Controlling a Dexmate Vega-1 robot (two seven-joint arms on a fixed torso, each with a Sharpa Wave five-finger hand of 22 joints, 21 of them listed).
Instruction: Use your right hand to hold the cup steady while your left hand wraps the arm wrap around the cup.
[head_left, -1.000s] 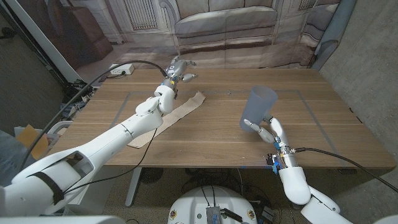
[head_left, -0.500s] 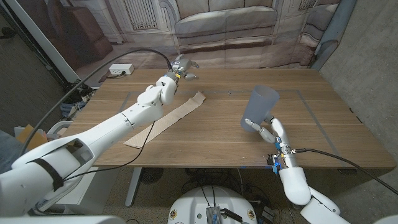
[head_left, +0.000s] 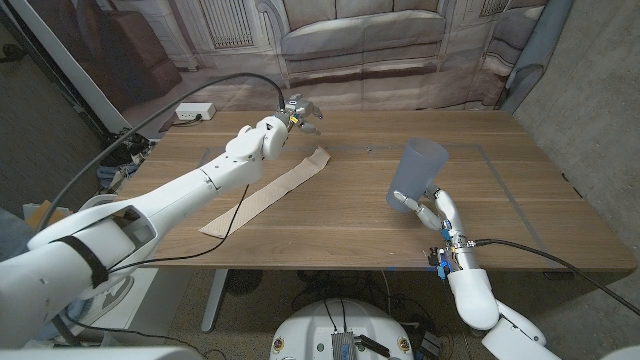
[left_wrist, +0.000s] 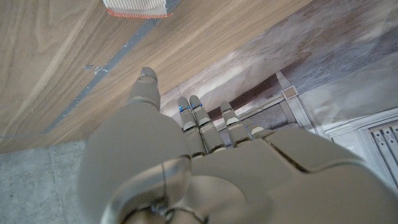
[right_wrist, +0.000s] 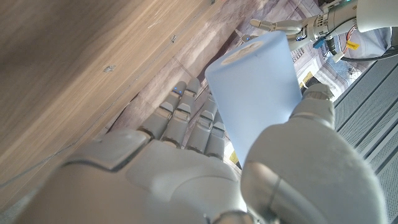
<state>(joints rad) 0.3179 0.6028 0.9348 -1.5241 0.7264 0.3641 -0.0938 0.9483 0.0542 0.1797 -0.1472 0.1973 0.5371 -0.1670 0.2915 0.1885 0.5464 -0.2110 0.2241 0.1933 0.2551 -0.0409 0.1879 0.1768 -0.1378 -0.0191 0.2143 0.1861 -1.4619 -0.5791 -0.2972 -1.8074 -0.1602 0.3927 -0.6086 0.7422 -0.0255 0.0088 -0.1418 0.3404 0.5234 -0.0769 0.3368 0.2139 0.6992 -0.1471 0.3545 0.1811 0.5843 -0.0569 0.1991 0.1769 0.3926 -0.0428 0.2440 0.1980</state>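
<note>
From the head view the right hand (head_left: 432, 210) cups the base of the pale cup (head_left: 415, 173), which is held upright above the table and looks light and tippy; the left hand (head_left: 297, 109), fingers spread and empty, hovers beyond the limp arm wrap (head_left: 268, 192), best pinched at its far end; the right wrist view confirms fingers (right_wrist: 186, 118) and thumb bracketing the cup; the left wrist view catches only the wrap's end.

Glossy white arms, grey-fingered left hand (head_left: 297, 108), black cables along both.

Wooden table (head_left: 340, 215) with grey tape lines (head_left: 505, 190). White power strip (head_left: 194, 111) on far left corner, black cable (head_left: 140, 135) beside it. Printed sofa backdrop (head_left: 360, 40) behind table.
</note>
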